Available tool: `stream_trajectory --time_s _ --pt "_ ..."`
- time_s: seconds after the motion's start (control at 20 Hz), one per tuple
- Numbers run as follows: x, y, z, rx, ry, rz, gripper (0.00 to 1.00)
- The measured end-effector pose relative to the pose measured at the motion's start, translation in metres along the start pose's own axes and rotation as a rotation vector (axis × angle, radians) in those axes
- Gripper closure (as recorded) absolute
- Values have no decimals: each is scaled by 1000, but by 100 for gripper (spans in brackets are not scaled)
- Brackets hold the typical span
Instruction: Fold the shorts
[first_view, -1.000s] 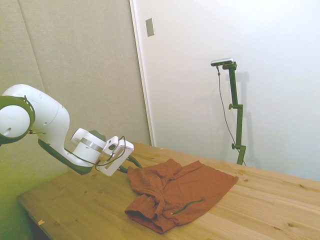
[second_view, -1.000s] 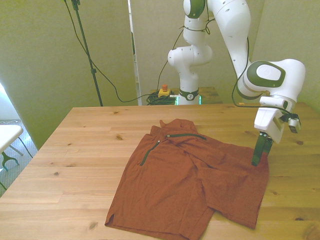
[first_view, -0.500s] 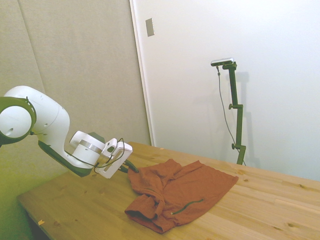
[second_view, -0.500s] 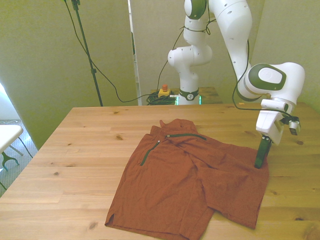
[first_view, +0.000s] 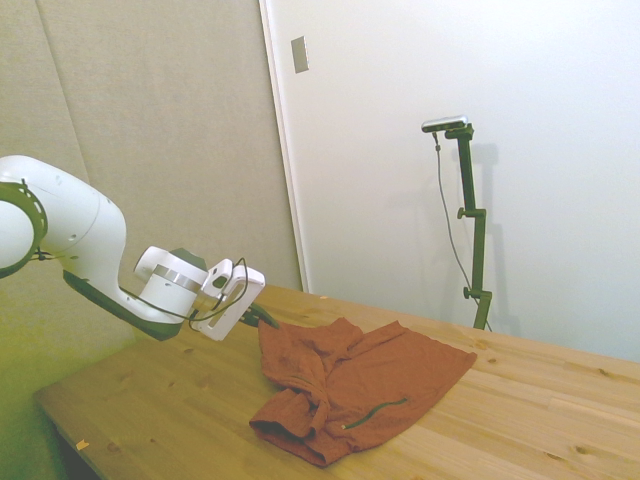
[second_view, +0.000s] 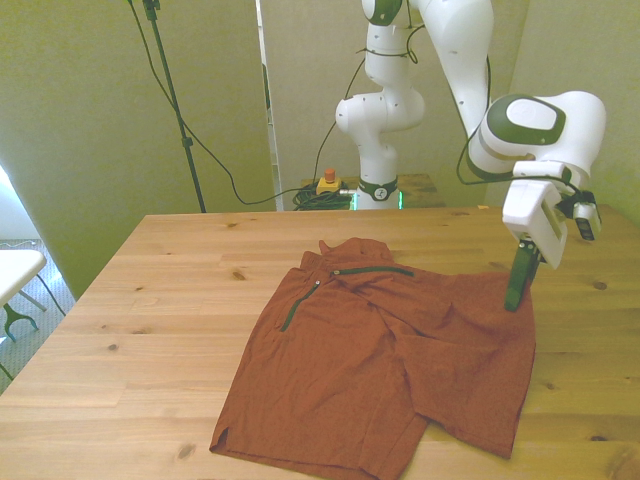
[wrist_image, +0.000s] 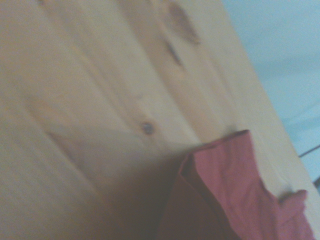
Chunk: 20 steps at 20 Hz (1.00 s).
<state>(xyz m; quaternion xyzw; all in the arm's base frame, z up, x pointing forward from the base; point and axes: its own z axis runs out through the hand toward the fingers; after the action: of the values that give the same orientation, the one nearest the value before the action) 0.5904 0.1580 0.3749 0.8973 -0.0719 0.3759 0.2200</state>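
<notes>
The rust-orange shorts (second_view: 370, 360) lie spread across the wooden table (second_view: 150, 300), rumpled near the waistband, with a thin dark green cord (second_view: 372, 270) along the top. My gripper (second_view: 514, 300) is at the cloth's edge on the front view's right, fingers pressed together on that edge, which is raised slightly off the wood. From the side, the gripper (first_view: 268, 322) meets the far left corner of the shorts (first_view: 370, 385). The wrist view has a blurred red fold of the shorts (wrist_image: 225, 190) over bare wood.
A small yellow box with a red button (second_view: 327, 184) and cables sit behind the table's far edge. Bare wood (first_view: 150, 400) stretches on both sides of the cloth. The table's edge on the front view's right lies close to the gripper.
The gripper closed on the shorts' edge, then rose and drew back slightly. That edge of the cloth has come up with it.
</notes>
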Motion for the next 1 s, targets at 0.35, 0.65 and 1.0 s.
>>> stream_trajectory --time_s 0.35,0.65,1.0 --pt "40 123 39 -67 35 67 100" --pt "57 212 72 -120 40 111 100" --pt "65 260 127 -150 17 149 100"
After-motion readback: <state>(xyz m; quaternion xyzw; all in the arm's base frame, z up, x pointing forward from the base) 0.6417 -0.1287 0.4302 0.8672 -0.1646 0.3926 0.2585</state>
